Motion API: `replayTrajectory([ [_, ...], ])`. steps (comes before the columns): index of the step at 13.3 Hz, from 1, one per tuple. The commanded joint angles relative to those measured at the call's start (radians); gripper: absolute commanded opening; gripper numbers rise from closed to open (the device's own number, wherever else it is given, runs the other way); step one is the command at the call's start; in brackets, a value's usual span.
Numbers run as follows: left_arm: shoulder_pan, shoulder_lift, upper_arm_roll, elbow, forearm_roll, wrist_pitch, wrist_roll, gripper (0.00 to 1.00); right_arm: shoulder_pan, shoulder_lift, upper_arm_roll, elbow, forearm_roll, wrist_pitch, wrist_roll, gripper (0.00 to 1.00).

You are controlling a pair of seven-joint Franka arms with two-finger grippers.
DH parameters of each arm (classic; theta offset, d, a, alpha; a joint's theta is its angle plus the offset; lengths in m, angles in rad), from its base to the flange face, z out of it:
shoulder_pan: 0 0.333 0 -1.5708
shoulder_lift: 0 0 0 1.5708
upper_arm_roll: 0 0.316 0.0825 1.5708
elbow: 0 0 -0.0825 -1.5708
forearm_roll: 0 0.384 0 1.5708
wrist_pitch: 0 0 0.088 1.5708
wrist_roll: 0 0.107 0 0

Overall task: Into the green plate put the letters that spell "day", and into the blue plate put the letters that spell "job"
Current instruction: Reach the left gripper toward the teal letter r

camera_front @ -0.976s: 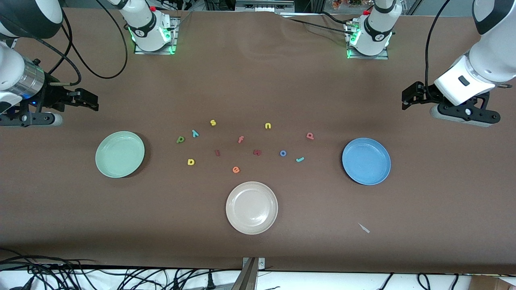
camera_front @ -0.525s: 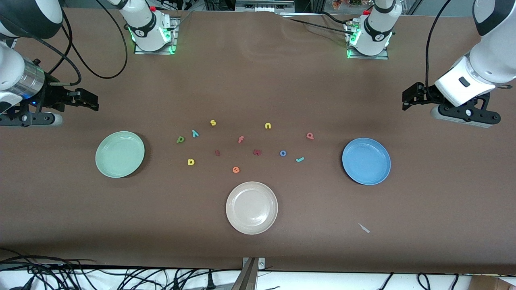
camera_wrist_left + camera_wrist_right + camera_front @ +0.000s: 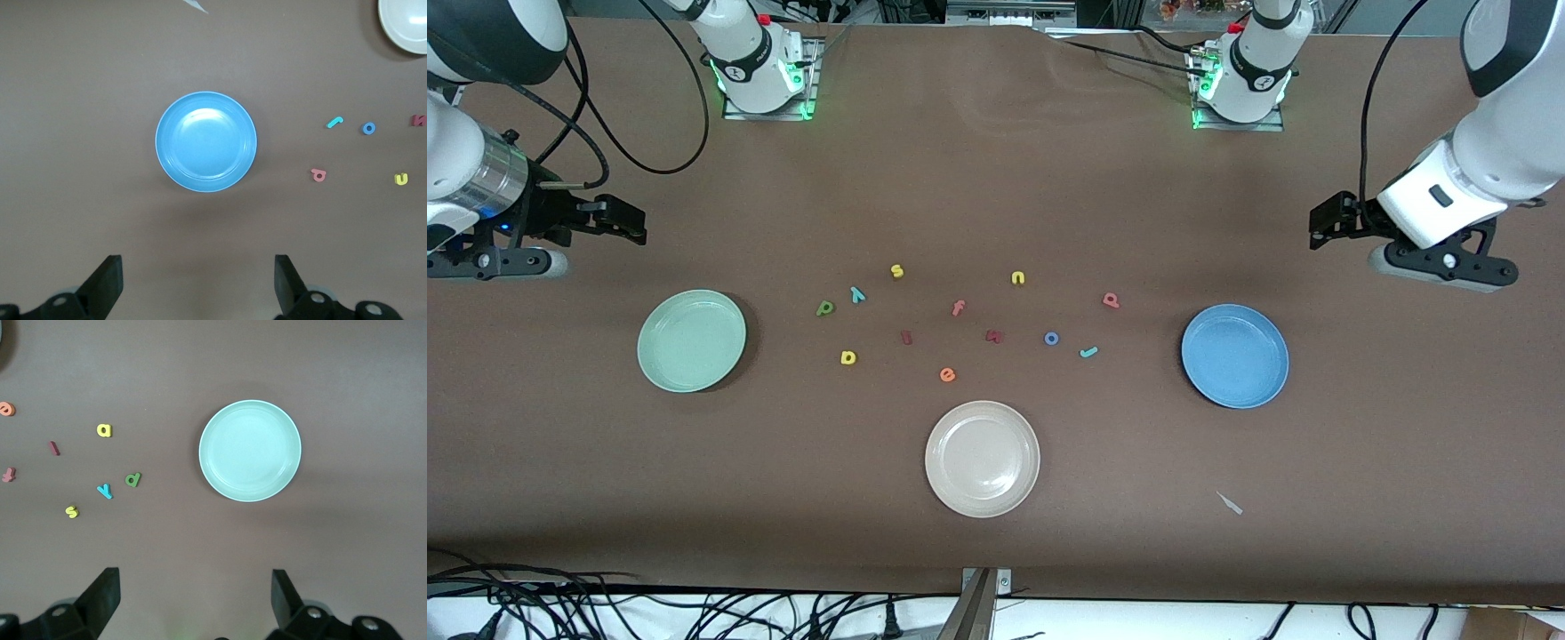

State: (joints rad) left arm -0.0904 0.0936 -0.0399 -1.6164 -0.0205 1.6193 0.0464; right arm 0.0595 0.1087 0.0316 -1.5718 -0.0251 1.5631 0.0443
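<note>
The green plate [image 3: 691, 340] lies toward the right arm's end, the blue plate [image 3: 1234, 356] toward the left arm's end. Between them lie green d [image 3: 825, 308], teal y [image 3: 857, 294] and yellow a [image 3: 848, 357] near the green plate, and pink b [image 3: 1111, 300], blue o [image 3: 1051, 338] and teal j [image 3: 1088, 352] near the blue plate. My right gripper [image 3: 633, 224] hangs open and empty above the table beside the green plate [image 3: 250, 451]. My left gripper [image 3: 1316, 227] hangs open and empty beside the blue plate [image 3: 206, 141].
A cream-white plate [image 3: 982, 458] sits nearer the front camera than the letters. Other letters lie among them: yellow s [image 3: 896, 271], yellow n [image 3: 1017, 278], pinkish-red f [image 3: 958, 308], orange e [image 3: 947, 374] and two dark red ones [image 3: 906, 337]. A small scrap [image 3: 1230, 503] lies near the front edge.
The left arm has shifted slightly, its gripper edging toward the middle of the table. The right arm and all letters stay put.
</note>
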Motion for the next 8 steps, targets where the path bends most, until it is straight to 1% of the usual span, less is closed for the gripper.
replayTrajectory([
  [1,-0.006,0.034,0.002,0.027,-0.025,-0.007,0.023,1.00,0.002,-0.012,0.001,-0.014,0.004,0.003,-0.001,1.00],
  [2,-0.008,0.049,-0.001,0.029,-0.029,-0.007,0.026,1.00,0.000,-0.012,0.001,-0.016,0.004,0.000,0.000,1.00],
  [5,-0.061,0.107,-0.018,0.035,-0.026,-0.004,0.040,1.00,0.000,-0.012,-0.001,-0.014,-0.018,-0.003,-0.009,1.00],
  [8,-0.141,0.216,-0.020,0.117,-0.026,0.001,0.044,1.00,0.002,-0.001,0.001,0.004,-0.019,0.003,-0.015,1.00],
])
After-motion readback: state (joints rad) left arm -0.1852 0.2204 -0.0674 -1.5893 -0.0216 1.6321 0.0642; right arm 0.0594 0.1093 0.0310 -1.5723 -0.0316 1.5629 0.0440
